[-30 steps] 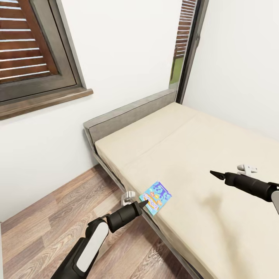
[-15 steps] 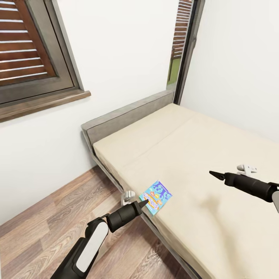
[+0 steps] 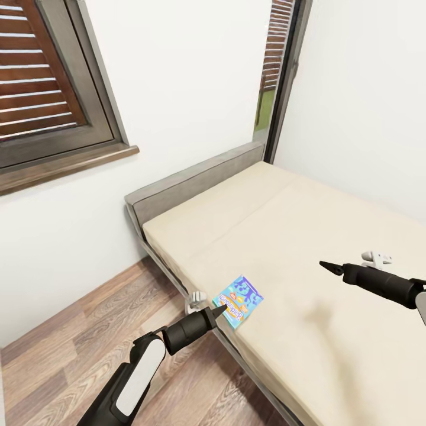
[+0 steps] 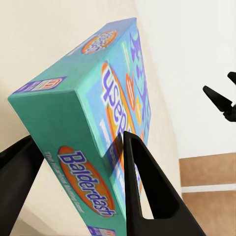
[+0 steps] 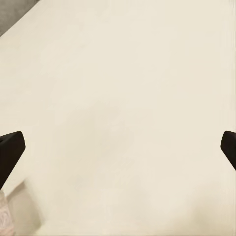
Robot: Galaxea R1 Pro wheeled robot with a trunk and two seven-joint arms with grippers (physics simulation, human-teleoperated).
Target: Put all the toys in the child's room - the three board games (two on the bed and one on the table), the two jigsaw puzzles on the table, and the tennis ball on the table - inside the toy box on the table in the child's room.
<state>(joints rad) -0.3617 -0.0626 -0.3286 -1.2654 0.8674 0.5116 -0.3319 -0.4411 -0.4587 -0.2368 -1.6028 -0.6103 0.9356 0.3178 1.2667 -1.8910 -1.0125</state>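
A: We log the Balderdash board game (image 3: 238, 300) held above the bed (image 3: 331, 248), at the mattress's side edge that faces the floor (image 3: 77, 337), well down from the grey headboard (image 3: 195, 177). Its near corner is just inside that edge.

B: Where is our left gripper (image 3: 220, 309)?

A: Holding it. In the left wrist view the box (image 4: 93, 128) stands between the two fingers (image 4: 147, 191), one on each side of the near corner, its long axis running away from the gripper, up the mattress. The jaws are partly open around the box, gripping it.

B: And the right gripper (image 3: 329, 267)?

A: It hangs above the middle of the mattress, well apart from the box. Its wrist view has the fingertips (image 5: 11, 150) at opposite borders with bare beige mattress between, so wide open, holding nothing.

B: So the left arm has it.

A: Clearly. We judge the next move is to carry the box to the toy box. Risk noted: a grip at one corner may let the box pivot or slide off the edge.
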